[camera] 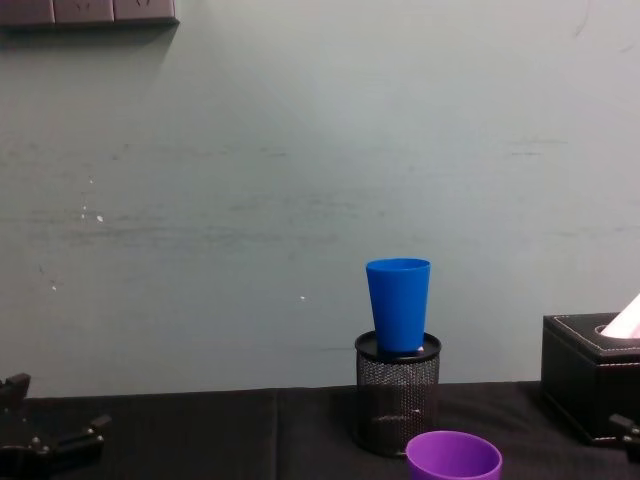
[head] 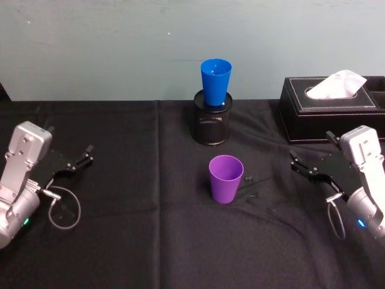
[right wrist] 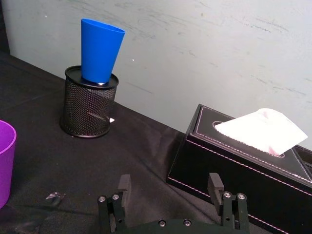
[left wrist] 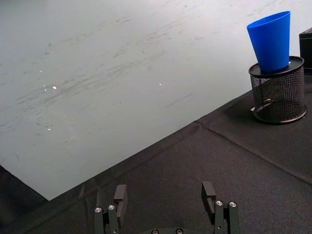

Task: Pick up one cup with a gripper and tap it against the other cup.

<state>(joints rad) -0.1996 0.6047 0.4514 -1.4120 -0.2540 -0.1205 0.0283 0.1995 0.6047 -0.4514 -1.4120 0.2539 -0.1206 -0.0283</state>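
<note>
Bare counter [head: 138, 205] lies open on both sides of the purple cup [head: 226, 179], toward the left gripper [head: 88, 155] and right gripper [head: 296, 164]. Behind it the mesh pen holder [head: 212, 123] holds the blue cup [head: 215, 81] up high; the tissue box [head: 331, 111] crowds the far right

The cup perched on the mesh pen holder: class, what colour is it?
Bright blue. The cup shows best in the right wrist view, atop the black holder.

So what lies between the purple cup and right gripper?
Head view: small scraps beside the purple cup, then bare black cloth to the right gripper.
</note>
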